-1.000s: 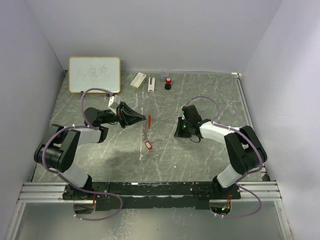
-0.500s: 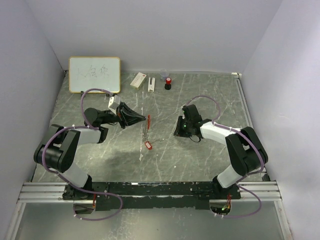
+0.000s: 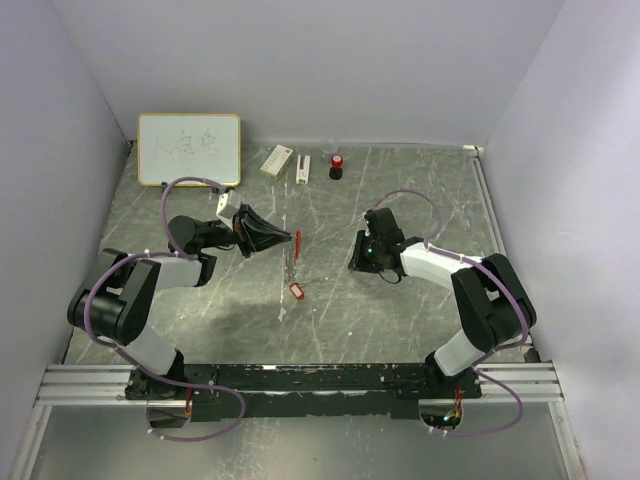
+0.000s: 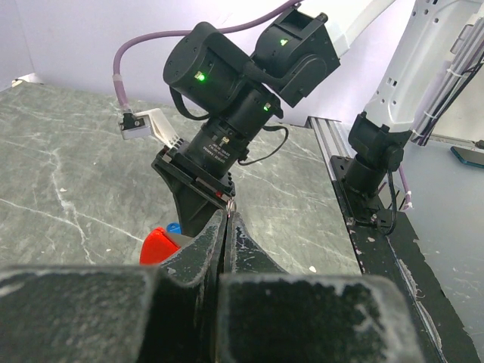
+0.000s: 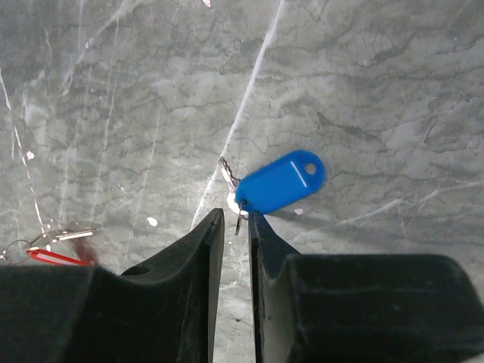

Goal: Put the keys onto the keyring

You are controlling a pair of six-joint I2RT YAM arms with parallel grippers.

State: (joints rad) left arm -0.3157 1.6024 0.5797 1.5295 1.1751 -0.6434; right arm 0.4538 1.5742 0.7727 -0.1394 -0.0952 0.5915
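My left gripper (image 3: 290, 238) is shut on the keyring's thin metal ring (image 4: 231, 204), which shows right at its fingertips (image 4: 228, 215). The keyring's red strap (image 3: 298, 238) sits just past those tips, and a grey strip (image 3: 291, 264) trails toward the red key (image 3: 296, 290) on the table. My right gripper (image 3: 356, 266) points down over the blue key (image 5: 280, 184), which is hidden in the top view. Its jaws (image 5: 236, 219) stand a narrow gap apart. The blue key's small ring lies between the tips, and its silver blade (image 5: 227, 170) is beside them. The red key (image 5: 57, 255) lies at the lower left.
A whiteboard (image 3: 189, 149) leans at the back left. A white box (image 3: 277, 160), a white piece (image 3: 302, 168) and a small red-and-black bottle (image 3: 336, 166) stand along the back. White walls close in both sides.
My left gripper has stayed at the red strap. The right gripper's jaws have parted a little over the blue key. The keys have not moved.
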